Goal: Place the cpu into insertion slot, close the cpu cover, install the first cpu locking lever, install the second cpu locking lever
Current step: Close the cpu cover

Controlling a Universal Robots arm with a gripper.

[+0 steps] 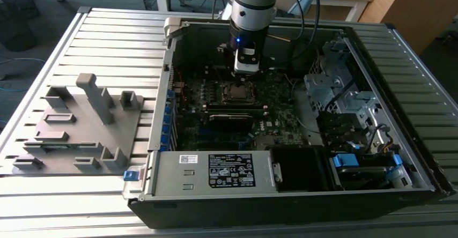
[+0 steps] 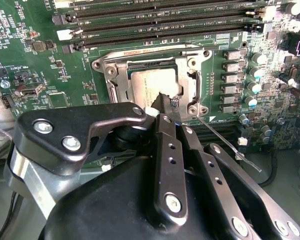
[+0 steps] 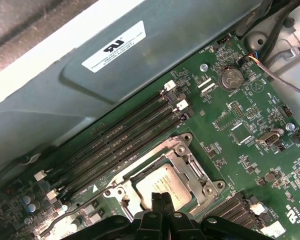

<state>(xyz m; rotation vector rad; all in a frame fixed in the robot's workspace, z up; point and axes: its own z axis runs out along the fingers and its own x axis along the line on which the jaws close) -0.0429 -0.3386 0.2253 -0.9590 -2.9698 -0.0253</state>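
The cpu (image 2: 149, 84) lies flat in its socket on the green motherboard, its dull top showing through the window of the cpu cover (image 2: 149, 59). The silvery cover frame lies down around the chip, as the first wrist view shows for the cpu (image 3: 166, 183) and the cover (image 3: 194, 169) as well. A thin wire locking lever (image 2: 226, 142) sticks out free from one socket corner. My gripper (image 2: 163, 102) is shut, nothing visible between its fingers, with its tips just over the chip's edge. In the exterior view the gripper (image 1: 245, 73) hangs directly above the socket (image 1: 237, 91) inside the open computer case.
Black memory slots (image 3: 115, 147) run beside the socket. A grey power box (image 1: 214, 171) fills the case's near end, and a metal drive cage (image 1: 335, 85) with cables stands at the exterior view's right. A grey fixture plate (image 1: 79, 125) lies outside the case on the left.
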